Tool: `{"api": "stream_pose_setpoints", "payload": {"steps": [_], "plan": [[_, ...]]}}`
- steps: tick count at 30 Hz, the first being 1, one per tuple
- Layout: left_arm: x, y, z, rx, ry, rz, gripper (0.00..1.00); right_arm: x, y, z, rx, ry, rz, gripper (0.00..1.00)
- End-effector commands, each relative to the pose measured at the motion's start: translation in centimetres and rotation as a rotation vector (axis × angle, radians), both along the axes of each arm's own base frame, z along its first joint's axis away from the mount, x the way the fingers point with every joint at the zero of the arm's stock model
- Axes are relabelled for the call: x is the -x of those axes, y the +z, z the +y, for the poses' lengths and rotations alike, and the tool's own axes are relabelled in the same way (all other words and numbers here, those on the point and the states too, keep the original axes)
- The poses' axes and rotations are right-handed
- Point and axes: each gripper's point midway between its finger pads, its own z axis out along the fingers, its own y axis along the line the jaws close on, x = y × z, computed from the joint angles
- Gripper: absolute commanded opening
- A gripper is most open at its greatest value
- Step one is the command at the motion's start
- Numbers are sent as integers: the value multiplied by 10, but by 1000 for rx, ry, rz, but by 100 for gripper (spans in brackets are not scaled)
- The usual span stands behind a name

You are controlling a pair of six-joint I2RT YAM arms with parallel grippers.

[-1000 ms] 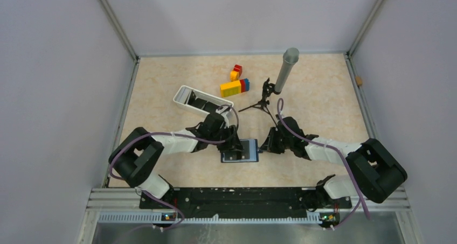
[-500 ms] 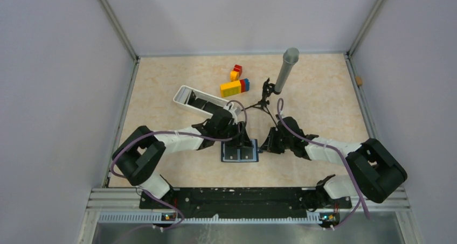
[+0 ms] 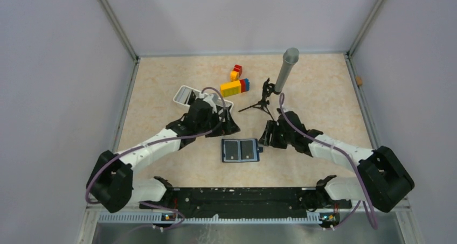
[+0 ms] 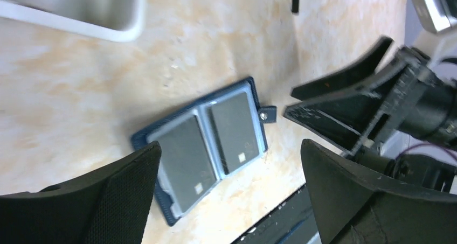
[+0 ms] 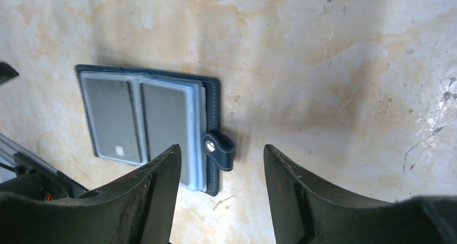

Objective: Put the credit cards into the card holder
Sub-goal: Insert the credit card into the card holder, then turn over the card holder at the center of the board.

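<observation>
My left and right jaws stand open and empty; the card holder (image 3: 240,150) lies spread on the worktop (image 3: 323,98), credit cards (image 5: 110,117) seated inside, right jaws at its 2 o'clock; I should lift clear without nudging it.

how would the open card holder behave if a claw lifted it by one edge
Probably floppy: the card holder lies open along a centre fold, so it would likely hinge shut. It looks thin and flat, so a push may simply slide it.

On a beige marbled tabletop (image 3: 323,101) are laid an open navy card holder (image 3: 240,150), a white tray (image 3: 179,99), coloured toy blocks (image 3: 235,85) and a small tripod (image 3: 263,99).
</observation>
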Motion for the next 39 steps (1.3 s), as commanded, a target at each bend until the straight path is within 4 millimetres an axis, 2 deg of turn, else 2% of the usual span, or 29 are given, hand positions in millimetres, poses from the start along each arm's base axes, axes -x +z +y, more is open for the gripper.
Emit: {"api": "stream_pose_setpoints", "payload": {"steps": [1,5,9,12,18,22,28,34,39], "plan": [[-5,-11,53,-101,104,-7,99,-13,46,5,-12,60,-139,58],[0,-28,78,-76,132,62,99,-8,64,11,-65,99,-181,59],[11,-39,78,-46,106,96,98,2,70,27,-171,160,-167,55],[17,-48,75,-28,94,130,94,10,70,41,-247,199,-151,51],[24,-64,71,7,96,177,82,17,52,56,-262,229,-96,44],[25,-67,61,69,74,194,75,19,35,53,-242,187,-54,39],[27,-68,51,129,45,205,68,24,20,53,-235,182,-12,38],[28,-72,49,117,25,207,55,23,11,55,-236,181,8,37],[28,-75,46,103,14,211,49,23,5,55,-227,176,20,36]]}}
